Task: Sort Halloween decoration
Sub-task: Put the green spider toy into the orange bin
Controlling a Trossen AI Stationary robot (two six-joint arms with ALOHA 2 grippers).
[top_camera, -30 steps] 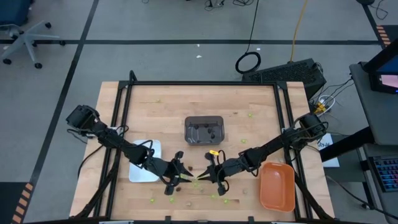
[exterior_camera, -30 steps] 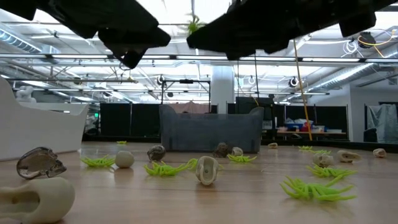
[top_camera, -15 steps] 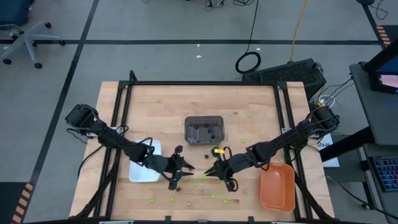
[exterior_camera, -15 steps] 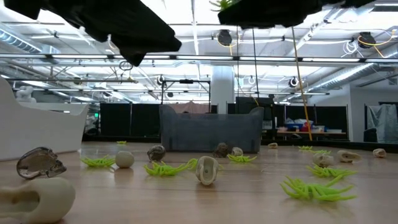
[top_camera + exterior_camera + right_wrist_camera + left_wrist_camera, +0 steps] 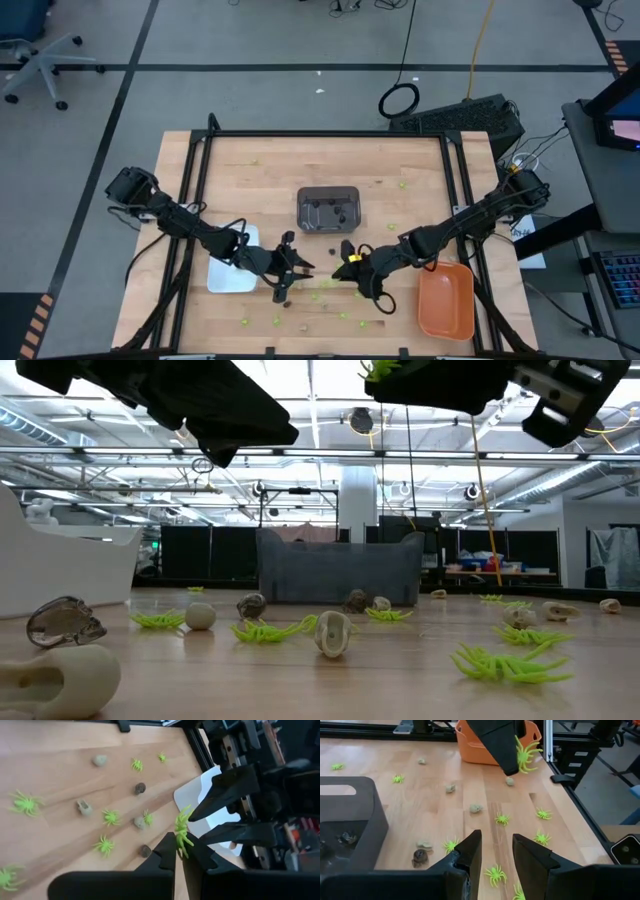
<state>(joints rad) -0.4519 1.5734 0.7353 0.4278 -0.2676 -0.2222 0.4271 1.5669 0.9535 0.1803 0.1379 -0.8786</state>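
Wooden worktop (image 5: 260, 170) carries scattered trinkets; the right hand (image 5: 179, 851) is clenched on a lime-green spider (image 5: 182, 833), lifted. Best carried level to the orange tray (image 5: 445, 300), clear of the half-parted, empty left hand (image 5: 495, 852).

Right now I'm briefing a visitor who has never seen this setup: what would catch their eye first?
Probably the lime-green spider pinched in the shut right gripper, held above the table near its front middle. Next, the scatter of green spiders and pebble-like trinkets across the wooden table. The left gripper hovers open, empty, facing the right one, beside the white tray.
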